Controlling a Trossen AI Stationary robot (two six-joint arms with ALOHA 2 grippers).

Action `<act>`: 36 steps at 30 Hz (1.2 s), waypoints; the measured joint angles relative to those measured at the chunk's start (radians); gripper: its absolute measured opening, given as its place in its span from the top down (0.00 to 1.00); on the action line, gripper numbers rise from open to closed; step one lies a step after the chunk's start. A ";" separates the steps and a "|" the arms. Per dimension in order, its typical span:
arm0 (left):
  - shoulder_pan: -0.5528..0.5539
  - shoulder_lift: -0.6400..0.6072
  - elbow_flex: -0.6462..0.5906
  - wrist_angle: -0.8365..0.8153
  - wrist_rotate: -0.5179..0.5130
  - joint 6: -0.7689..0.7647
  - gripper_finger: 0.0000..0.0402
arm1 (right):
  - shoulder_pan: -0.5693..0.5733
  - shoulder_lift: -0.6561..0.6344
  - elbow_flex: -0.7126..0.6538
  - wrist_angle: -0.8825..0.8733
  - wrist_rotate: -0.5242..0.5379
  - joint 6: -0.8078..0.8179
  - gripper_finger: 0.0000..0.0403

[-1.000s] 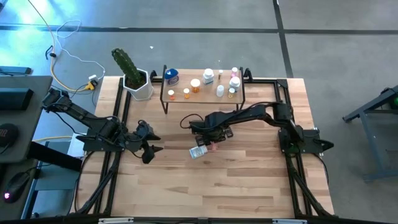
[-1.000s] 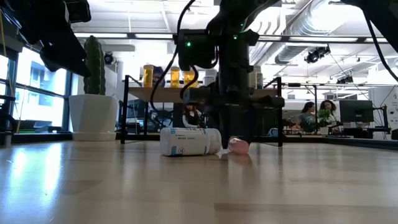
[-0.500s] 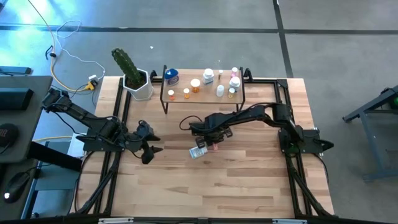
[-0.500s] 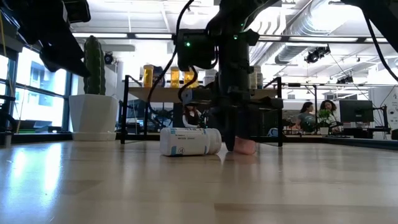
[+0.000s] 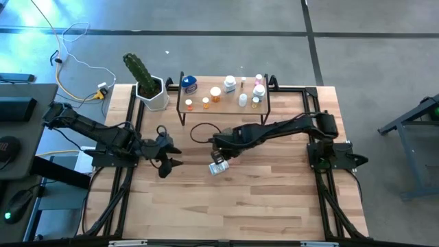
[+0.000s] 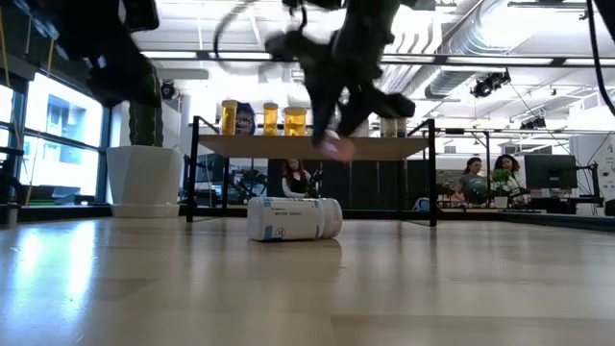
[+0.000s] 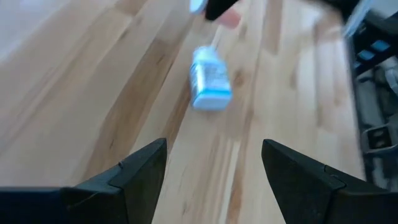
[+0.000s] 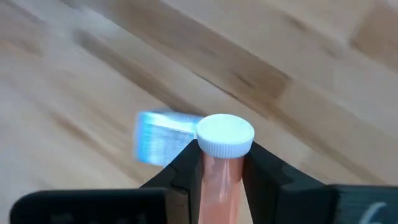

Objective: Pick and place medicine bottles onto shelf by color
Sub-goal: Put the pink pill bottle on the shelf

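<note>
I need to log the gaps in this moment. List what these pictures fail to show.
- White bottle lying on the table: label print too small in the low view, blurred in the left wrist view.
- Pink bottle in the right gripper: lower body hidden between the fingers in the right wrist view; blurred by motion in the low view.
- Bottles on the shelf: too small in the high view to read or count surely.
- Left gripper: partly out of the low view.

Open-plan office or robotics lab, exposed ceiling ducts [image 6: 452, 38] and strip lighting, people seated at desks with monitors [image 6: 551, 173] in the background, large windows [image 6: 58, 144], grey floor [image 5: 384, 62] with loose cables [image 5: 72, 62], framed wooden worktop [image 5: 274, 199]
</note>
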 joint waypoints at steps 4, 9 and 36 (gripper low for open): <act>0.051 0.000 0.000 0.098 0.072 0.049 0.37 | 0.010 -0.075 0.000 0.092 0.069 -0.042 0.81; 0.125 0.000 0.000 0.189 0.135 0.087 0.37 | 0.003 -0.155 0.000 0.195 0.149 -0.145 0.81; 0.398 0.017 0.000 0.721 0.157 0.017 0.37 | -0.236 -0.220 0.000 0.741 -0.383 -0.681 0.81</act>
